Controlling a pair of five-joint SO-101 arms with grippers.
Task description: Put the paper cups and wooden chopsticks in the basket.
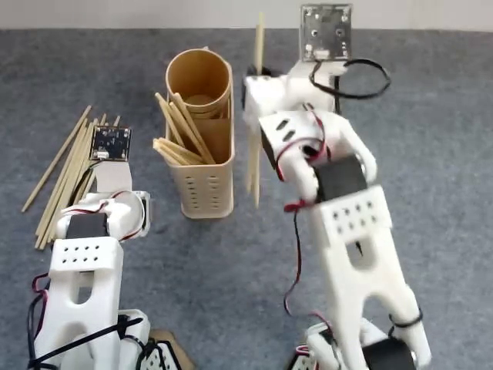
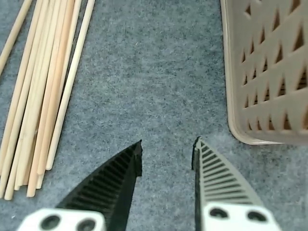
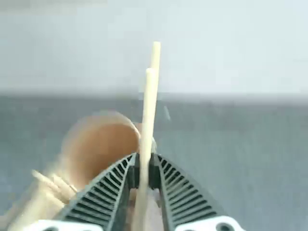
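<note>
High view: grey felt-like counter (image 1: 431,116), with a pale wall strip behind it. A beige perforated basket (image 1: 204,189) sits mid-counter between the two arms. Brown paper cups (image 1: 199,77) are nested at its far end, and several chopsticks (image 1: 181,135) lean inside it. Loose chopsticks (image 1: 58,185) lie bundled on the counter beside the left arm. The held pair (image 1: 254,166) hangs just right of the basket, clear of its wall. Left wrist view: left pincer (image 2: 168,149) is released with nothing between the jaws, over bare counter between the loose chopsticks and the basket wall. Right wrist view: right pincer (image 3: 143,161) is clenched on the held pair, with the paper cups blurred behind.
</note>
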